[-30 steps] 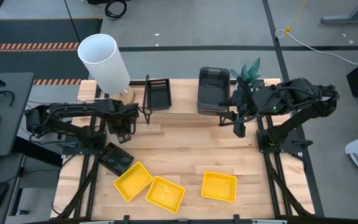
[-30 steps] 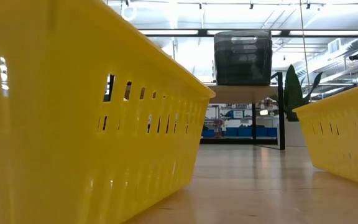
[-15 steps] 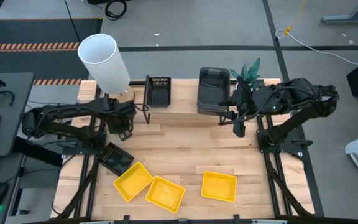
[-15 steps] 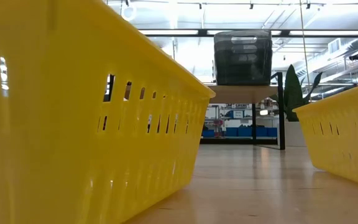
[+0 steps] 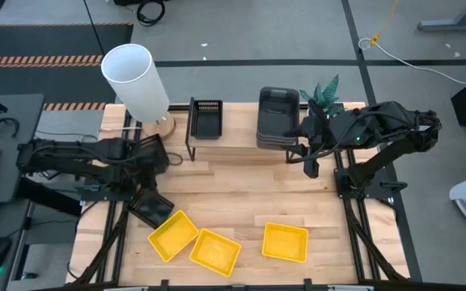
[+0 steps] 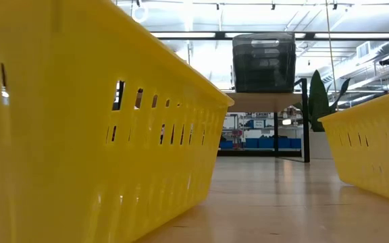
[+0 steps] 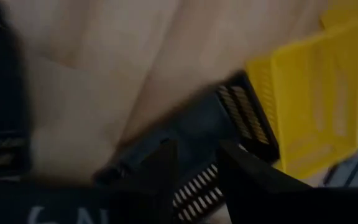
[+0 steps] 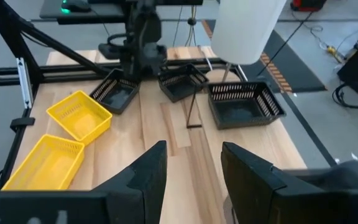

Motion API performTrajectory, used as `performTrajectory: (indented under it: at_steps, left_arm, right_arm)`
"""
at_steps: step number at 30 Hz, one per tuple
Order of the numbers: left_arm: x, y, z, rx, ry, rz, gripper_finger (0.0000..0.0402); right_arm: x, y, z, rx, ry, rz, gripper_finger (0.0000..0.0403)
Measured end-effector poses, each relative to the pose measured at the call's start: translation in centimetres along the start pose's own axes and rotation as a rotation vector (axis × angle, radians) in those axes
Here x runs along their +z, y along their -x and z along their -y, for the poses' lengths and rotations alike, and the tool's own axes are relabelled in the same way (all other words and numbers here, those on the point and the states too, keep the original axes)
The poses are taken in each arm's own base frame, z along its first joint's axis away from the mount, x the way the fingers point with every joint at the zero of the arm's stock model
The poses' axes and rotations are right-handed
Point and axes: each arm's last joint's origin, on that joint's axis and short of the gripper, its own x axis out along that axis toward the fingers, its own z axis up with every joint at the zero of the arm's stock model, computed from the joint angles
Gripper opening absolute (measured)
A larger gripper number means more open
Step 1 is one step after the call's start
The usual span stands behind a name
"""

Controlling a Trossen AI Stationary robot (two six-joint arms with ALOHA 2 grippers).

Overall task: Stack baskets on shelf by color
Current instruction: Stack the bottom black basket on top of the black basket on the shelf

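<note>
One black slotted basket (image 5: 150, 207) lies flat on the table beside the yellow baskets. A second black basket (image 5: 205, 120) sits on the shelf (image 5: 237, 133). A third black basket (image 8: 182, 81) lies near the shelf's left end. The dark grey baskets (image 5: 277, 117) stand stacked on the shelf's right part. Three yellow baskets (image 5: 172, 234) (image 5: 214, 250) (image 5: 285, 242) rest on the table near its front edge. My left gripper (image 7: 194, 171) is open, just above the table's black basket (image 7: 229, 118). My right gripper (image 8: 194, 180) is open and hangs right of the shelf (image 5: 310, 166).
A white cylindrical lamp (image 5: 136, 81) stands at the table's far left corner, next to the shelf. A green plant (image 5: 324, 93) is behind the shelf's right end. Bare wood lies between the shelf and the yellow baskets (image 5: 241, 190).
My left arm has drawn back from the shelf's left end toward the table's left and near side. Its gripper now hangs over the black basket on the table. The baskets have not moved.
</note>
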Motion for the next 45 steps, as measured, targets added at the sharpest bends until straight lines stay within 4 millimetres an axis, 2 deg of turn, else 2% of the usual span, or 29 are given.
performTrajectory:
  at_steps: [6,10,17,26,30,39,45]
  left_arm:
    - [0.1,-1.3,2.3,-0.005,-0.157,-0.003,0.0116]
    - [0.2,-2.9,3.3,0.063,-0.215,-0.063,0.0116]
    - [0.6,-5.1,4.2,0.248,-0.291,-0.076,0.0129]
    - [0.6,-7.2,5.1,0.332,-0.417,-0.13,0.0177]
    - [0.8,-8.2,5.3,0.327,-0.437,-0.178,0.0181]
    - [1.2,-10.2,5.1,0.36,-0.496,-0.266,0.0124]
    - [1.6,-10.1,5.4,0.348,-0.478,-0.258,0.0024]
  right_arm:
    - [0.4,-0.2,-0.2,0.006,0.016,0.03,0.0158]
    - [0.4,-0.4,-0.3,0.02,0.02,0.024,0.0158]
    - [0.4,-0.5,-0.5,0.058,-0.004,0.021,0.0158]
    - [0.4,-0.5,-0.5,0.059,-0.004,0.021,0.0158]
    - [0.4,-0.5,-0.5,0.059,0.0,0.021,0.0158]
    - [0.4,-0.5,-0.5,0.059,0.021,0.021,0.0158]
    - [0.4,-0.4,-0.5,0.058,0.038,0.021,0.0158]
